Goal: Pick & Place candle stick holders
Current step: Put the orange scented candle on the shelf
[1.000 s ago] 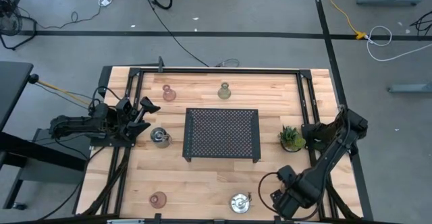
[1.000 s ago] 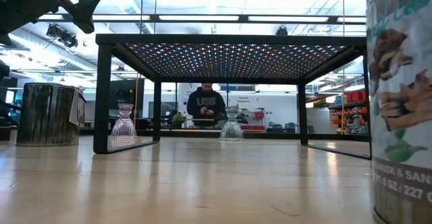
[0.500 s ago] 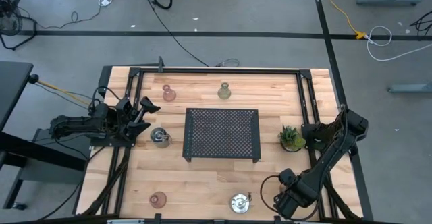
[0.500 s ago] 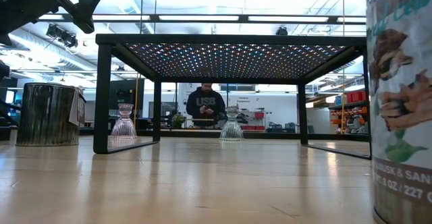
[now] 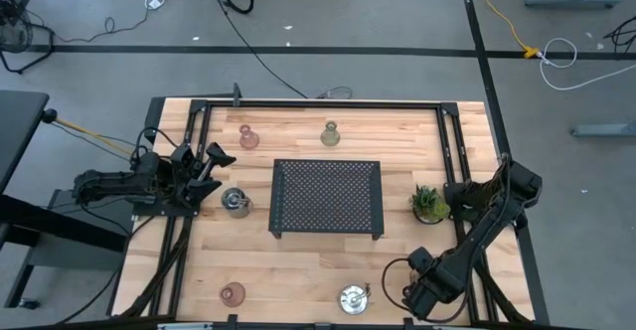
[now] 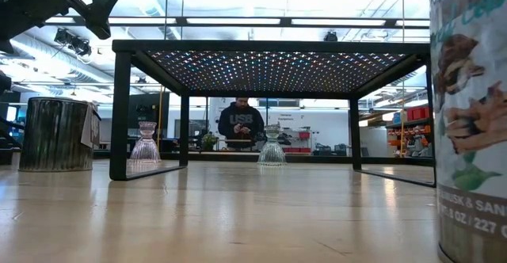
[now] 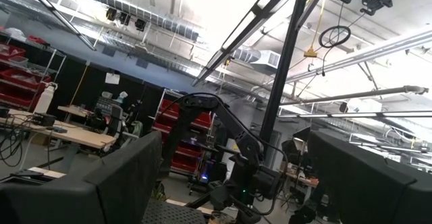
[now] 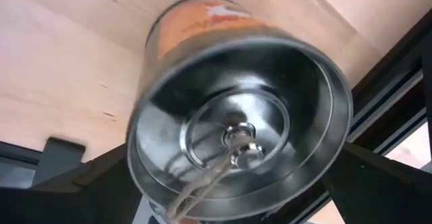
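1. We've got the left gripper (image 5: 213, 164) sitting wide open and holding nothing, at the table's (image 5: 298, 260) left edge right next to a silver holder (image 5: 236, 202).
2. The right gripper (image 5: 402, 298) is spread wide too, hovering beside the front silver holder (image 5: 353, 298); its wrist view stares straight into that shiny dish (image 8: 239, 136).
3. Pink holders (image 5: 247, 136) (image 5: 233, 293) sit back-left and front-left, the olive one (image 5: 330, 133) behind the tray (image 5: 327, 198).
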You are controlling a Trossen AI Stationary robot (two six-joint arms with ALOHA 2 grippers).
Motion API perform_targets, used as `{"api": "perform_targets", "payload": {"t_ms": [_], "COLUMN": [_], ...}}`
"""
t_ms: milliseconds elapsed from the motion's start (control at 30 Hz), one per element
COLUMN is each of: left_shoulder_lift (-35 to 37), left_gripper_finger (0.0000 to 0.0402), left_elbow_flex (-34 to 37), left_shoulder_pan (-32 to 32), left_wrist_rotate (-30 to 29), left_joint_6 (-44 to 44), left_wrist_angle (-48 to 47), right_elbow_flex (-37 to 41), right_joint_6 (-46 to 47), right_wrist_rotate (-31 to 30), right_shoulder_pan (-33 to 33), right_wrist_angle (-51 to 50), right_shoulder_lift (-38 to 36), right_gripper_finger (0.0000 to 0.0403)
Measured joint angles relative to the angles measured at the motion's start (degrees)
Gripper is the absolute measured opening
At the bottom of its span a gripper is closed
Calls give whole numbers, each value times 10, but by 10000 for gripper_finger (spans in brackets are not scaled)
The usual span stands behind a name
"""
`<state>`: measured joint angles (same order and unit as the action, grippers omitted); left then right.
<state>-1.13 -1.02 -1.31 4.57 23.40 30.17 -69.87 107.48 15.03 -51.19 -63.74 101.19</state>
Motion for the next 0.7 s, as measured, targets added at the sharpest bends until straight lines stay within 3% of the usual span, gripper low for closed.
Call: {"api": "perform_targets", "payload": {"t_ms": [700], "left_shoulder_lift": [0], "left_gripper_finger": [374], "left_elbow_flex": [0], "left_shoulder_pan": [0], "left_wrist_rotate": [0], "left_joint_6": [0], "left_wrist_angle": [0], "right_elbow_flex": [0], "right_joint_6": [-107], "right_wrist_rotate": [-88], "right_shoulder_pan": [36], "right_wrist_angle": [38], "right_shoulder_lift": [0], "right_gripper_finger": [400]}}
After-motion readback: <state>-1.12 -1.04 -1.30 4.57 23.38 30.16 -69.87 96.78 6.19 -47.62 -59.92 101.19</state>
